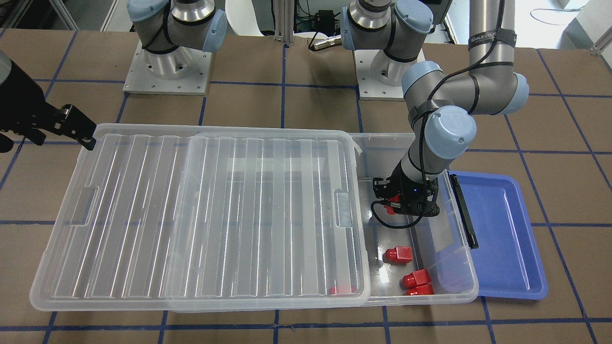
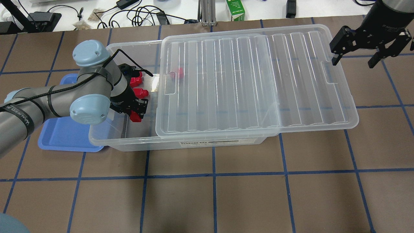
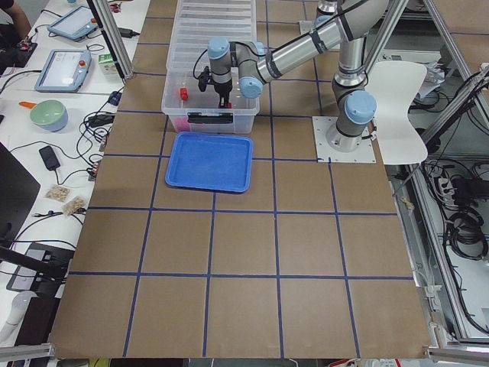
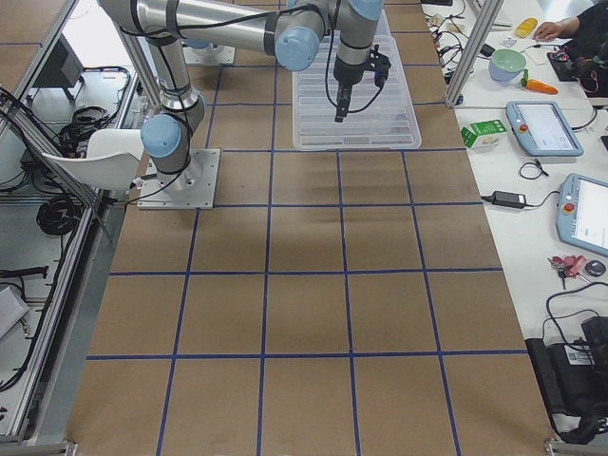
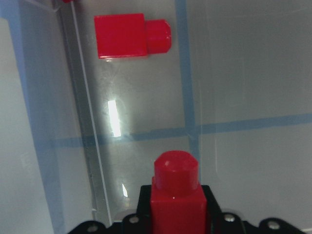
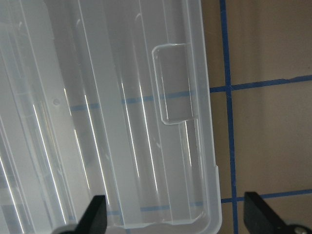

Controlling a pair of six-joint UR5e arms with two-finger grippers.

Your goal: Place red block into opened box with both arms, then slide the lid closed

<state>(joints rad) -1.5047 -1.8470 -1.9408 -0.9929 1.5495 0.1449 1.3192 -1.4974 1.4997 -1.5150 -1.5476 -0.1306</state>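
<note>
My left gripper (image 2: pixel 137 111) reaches down into the uncovered end of the clear box (image 2: pixel 129 142) and is shut on a red block (image 5: pixel 175 195), stub pointing forward. Two more red blocks (image 1: pixel 398 254) lie loose on the box floor nearby, and another (image 2: pixel 177 73) shows through the lid. The ribbed translucent lid (image 2: pixel 252 84) covers most of the box and overhangs its far end. My right gripper (image 2: pixel 354 60) hangs open just past that overhanging end, near the lid's notch (image 6: pixel 173 85), with nothing between its fingers (image 6: pixel 97 214).
A blue tray (image 1: pixel 502 239) lies against the box's end with the black bar (image 1: pixel 464 210), partly under it. The left arm's elbow and cable hang over this end. Cables, a green carton and tablets sit beyond the table's far edge.
</note>
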